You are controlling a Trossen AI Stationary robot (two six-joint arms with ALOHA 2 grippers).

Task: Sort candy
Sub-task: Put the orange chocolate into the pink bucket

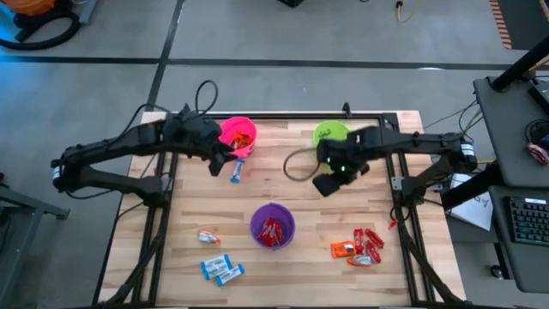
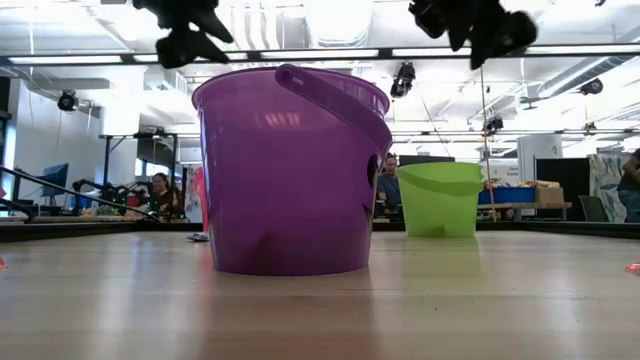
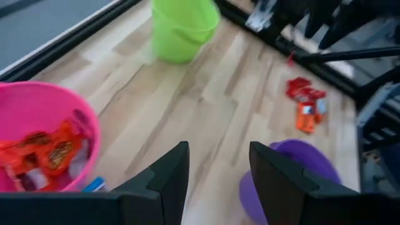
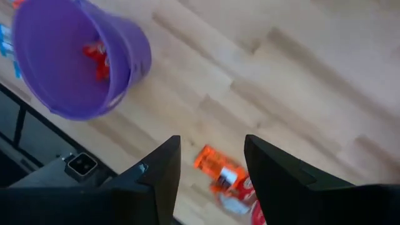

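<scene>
Currently listed, table [image 1: 343, 215] of pale wood planks.

Left gripper [image 1: 221, 159]: raised just beside the pink cup [image 1: 238, 136], on the side toward the table's middle. Fingers [image 3: 164, 178] apart, nothing between them.

Right gripper [image 1: 328, 182]: raised near the green cup [image 1: 331, 133], over bare wood. Fingers [image 4: 157, 172] apart, nothing between them.

Candy, by lot:
- Orange pieces [image 3: 44, 150] inside the pink cup, beside the left gripper.
- One blue-and-white piece [image 1: 235, 173] on the wood, just below the left gripper and touching or nearly touching the pink cup; which, cannot be told.
- Red pieces [image 1: 272, 230] inside the purple cup [image 1: 273, 226], well apart from both grippers.
- Red and orange heap [image 1: 358, 246] near the right front corner, forward of the right gripper.
- Blue-and-white group [image 1: 221, 269] and a single piece [image 1: 208, 237] near the left front, well apart from both grippers.

Hard to make out: exact count in the heap; wrapper print. From table height the purple cup blocks part of the view, and both grippers are cut off at the upper edge.
</scene>
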